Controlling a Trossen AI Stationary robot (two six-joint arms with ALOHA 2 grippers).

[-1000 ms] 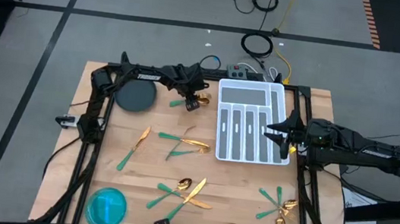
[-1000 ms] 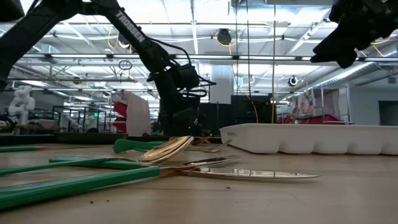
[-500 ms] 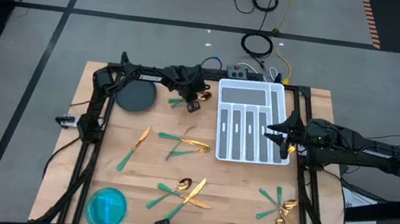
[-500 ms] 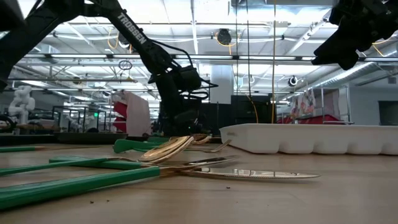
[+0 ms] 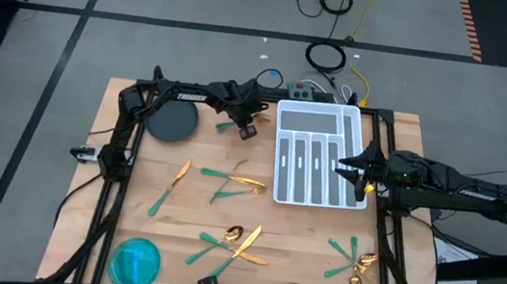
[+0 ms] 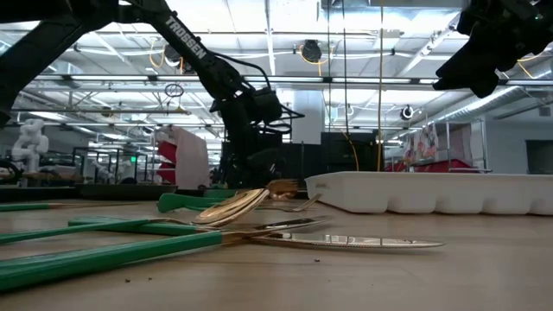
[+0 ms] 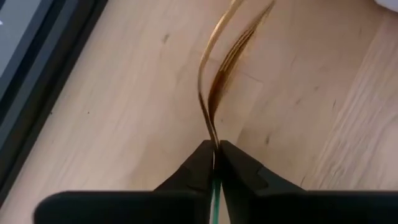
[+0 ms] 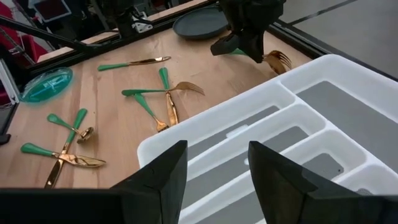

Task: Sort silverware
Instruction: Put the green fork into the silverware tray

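— Looking along the table, what's closest?

— Loose silverware [image 5: 234,240] at the near edge.

— And you?

— My left gripper [image 7: 214,163] is pinched on a fork [image 7: 225,59] at the far side, just left of the tray [image 5: 360,155]. My right gripper [image 8: 212,163] hovers apart-fingered over the tray's right edge.

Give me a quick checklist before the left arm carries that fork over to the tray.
1. Left gripper shut on the fork: ok, fingers pinch it where handle meets neck.
2. Fork clear of the table: cannot tell.
3. Tray slots free: ok, the slots look empty.
4. Right gripper out of the way: not ok, it hangs open over the tray's right side.
5. Dark plate clear of the path: ok, it sits on the far side from the tray.
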